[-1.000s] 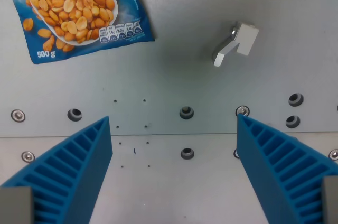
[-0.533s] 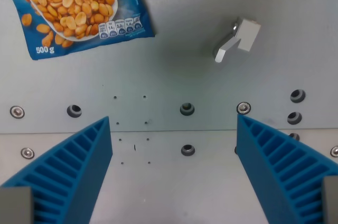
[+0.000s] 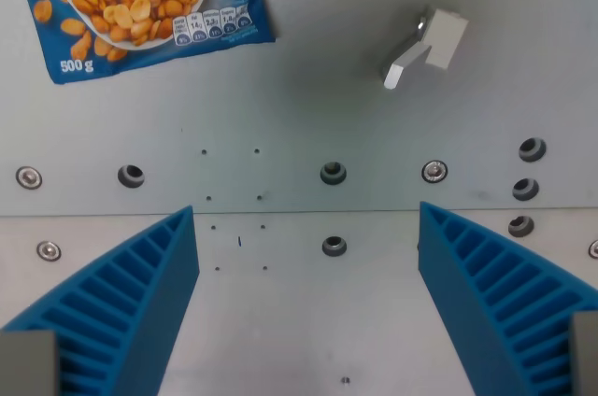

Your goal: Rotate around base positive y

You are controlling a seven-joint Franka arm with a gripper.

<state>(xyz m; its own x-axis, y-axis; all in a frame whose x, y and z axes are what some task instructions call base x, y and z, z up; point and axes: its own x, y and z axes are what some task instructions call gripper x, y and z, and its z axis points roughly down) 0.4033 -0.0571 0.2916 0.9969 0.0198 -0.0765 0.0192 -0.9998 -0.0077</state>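
While the gripper (image 3: 308,303) looks straight down with its blue ribbed fingers (image 3: 121,307) spread wide apart and nothing between them, the work in hand appears to be a pure turn of the wrist about the base's y axis, with no object to grasp. Judging by the task, the next move calls for more of that steady tilt, without dropping toward the metal table (image 3: 308,116) below. No item is named by the task; the thing being turned is the gripper itself, which frames the lower corners of the wrist view. Above it lie a peanut bag (image 3: 140,8) at the view's upper left and a small grey bracket (image 3: 425,46) at the upper right, both well apart from the fingers.
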